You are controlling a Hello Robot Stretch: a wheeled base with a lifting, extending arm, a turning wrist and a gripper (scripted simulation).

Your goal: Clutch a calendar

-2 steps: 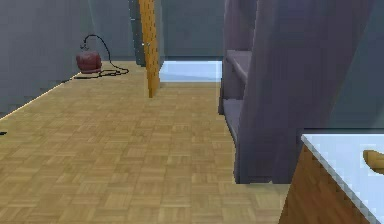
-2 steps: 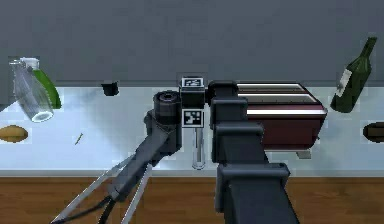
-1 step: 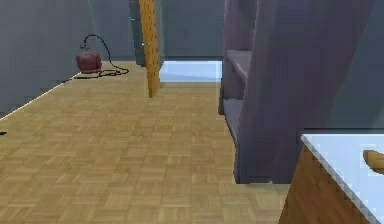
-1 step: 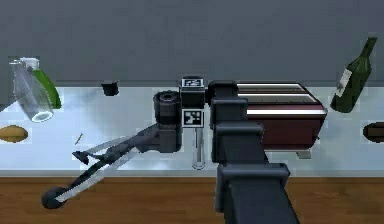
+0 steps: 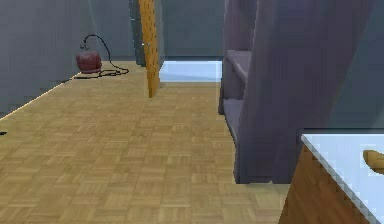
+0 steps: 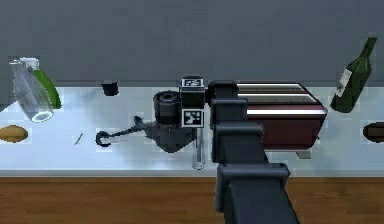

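White desk [image 6: 50,160] against grey wall carries clear-green bottle [image 6: 35,88], dark green bottle [image 6: 352,78] and dark red toaster [image 6: 285,115]. Small dark object [image 6: 110,88] sits at back edge. Calendar's place: cannot tell; that dark object, nearer wall than jaws' tips, too small to name. Jaws point toward arm side view's left over desk, left of toaster; whether spread or pressed together, cannot tell. Judgement: calendar likely light, thin, bendy, slippery on smooth top. Take by stiff edge or spine, gently.
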